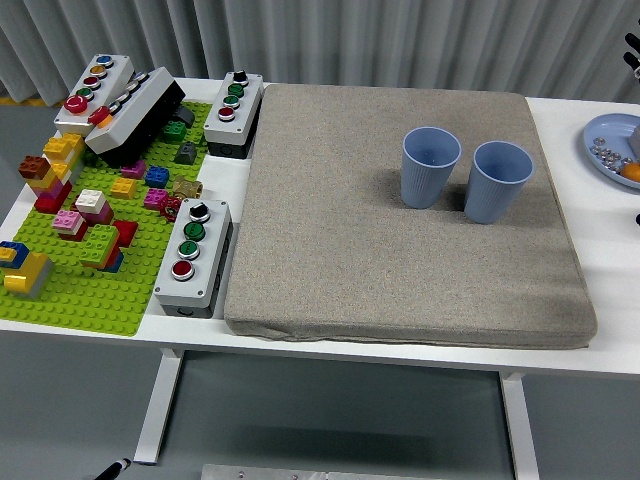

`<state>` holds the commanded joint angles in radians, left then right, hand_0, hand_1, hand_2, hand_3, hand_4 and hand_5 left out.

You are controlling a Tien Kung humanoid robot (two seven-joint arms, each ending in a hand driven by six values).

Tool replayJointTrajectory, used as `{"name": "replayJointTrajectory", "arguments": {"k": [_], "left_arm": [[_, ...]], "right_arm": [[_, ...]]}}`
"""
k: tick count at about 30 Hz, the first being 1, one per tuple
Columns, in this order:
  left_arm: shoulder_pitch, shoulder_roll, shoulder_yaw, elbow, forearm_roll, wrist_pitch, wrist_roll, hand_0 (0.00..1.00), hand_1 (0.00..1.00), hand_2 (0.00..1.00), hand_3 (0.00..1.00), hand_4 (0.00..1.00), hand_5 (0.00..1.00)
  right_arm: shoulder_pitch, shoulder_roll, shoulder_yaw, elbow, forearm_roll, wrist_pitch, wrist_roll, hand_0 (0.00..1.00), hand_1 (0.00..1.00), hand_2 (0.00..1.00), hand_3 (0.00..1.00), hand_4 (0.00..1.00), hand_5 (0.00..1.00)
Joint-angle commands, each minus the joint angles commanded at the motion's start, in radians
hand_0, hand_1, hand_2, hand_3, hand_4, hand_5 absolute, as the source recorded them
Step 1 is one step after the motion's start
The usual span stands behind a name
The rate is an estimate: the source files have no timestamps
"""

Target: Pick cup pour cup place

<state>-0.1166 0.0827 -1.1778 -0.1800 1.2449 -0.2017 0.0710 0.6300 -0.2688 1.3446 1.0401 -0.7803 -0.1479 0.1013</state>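
Right hand (633,52) barely visible, upper right edge.

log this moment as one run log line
phase: pre-grasp | cups: upright, side by side on mat, untouched | right hand: tip at right edge

Matt plastic cups (431,166) — coarse woven cloth mat (400,220)

We find no readable text, label, brand or number anywhere, neither on the button boxes (194,254) nor on the cups (430,166).
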Motion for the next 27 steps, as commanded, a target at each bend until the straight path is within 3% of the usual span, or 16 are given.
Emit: {"name": "replayJointTrajectory", "arguments": {"k": [27], "left_arm": [[0.009, -0.007, -0.068, 0.000, -0.009, 0.016, -0.006, 0.825, 0.868, 0.898, 0.806, 0.630, 0.988]], "right_arm": [[-0.005, 0.000, 0.018, 0.004, 0.003, 0.007, -0.001, 0.962, 0.865, 0.904, 0.891, 0.758, 0.964]]}}
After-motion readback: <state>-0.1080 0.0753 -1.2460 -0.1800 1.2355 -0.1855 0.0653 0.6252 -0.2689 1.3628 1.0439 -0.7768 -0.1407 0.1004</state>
